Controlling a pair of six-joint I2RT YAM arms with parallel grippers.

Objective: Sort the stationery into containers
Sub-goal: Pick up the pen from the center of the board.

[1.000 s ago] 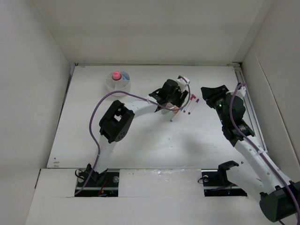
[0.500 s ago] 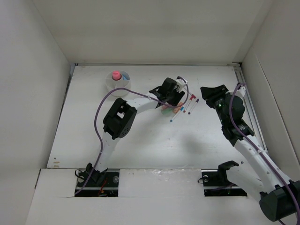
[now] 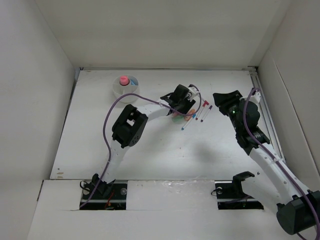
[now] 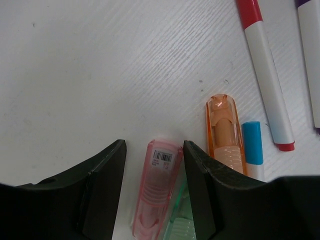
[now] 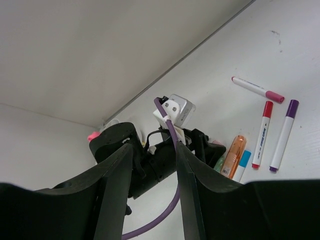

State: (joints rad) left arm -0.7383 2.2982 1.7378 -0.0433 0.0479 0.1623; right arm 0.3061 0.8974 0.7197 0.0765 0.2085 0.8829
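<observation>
Left pincer [image 4: 152, 147]: released, fingers down at the counter [image 4: 75, 60], astride the pink capsule [image 4: 156, 192]. Green capsule [image 4: 180, 227] against it; orange capsule [image 4: 226, 132], blue-capped pen [image 4: 252, 150] and red-capped pen [image 4: 265, 80] close on the right. Bare counter ahead and to the left.

Right pincer [image 5: 152, 155]: released, grasping nothing, raised to the right of the pens.

Divided bowl [image 3: 116, 91]: well apart, near the far-left corner, with a pink-topped item [image 3: 123, 80] inside.

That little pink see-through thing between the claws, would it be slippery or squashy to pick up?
The pink piece looks like hard translucent plastic, so probably stiff and light. Its ribbed lower half may help the left gripper hold it, though the shell seems glossy. It lies against a green piece, which could get nudged.
</observation>
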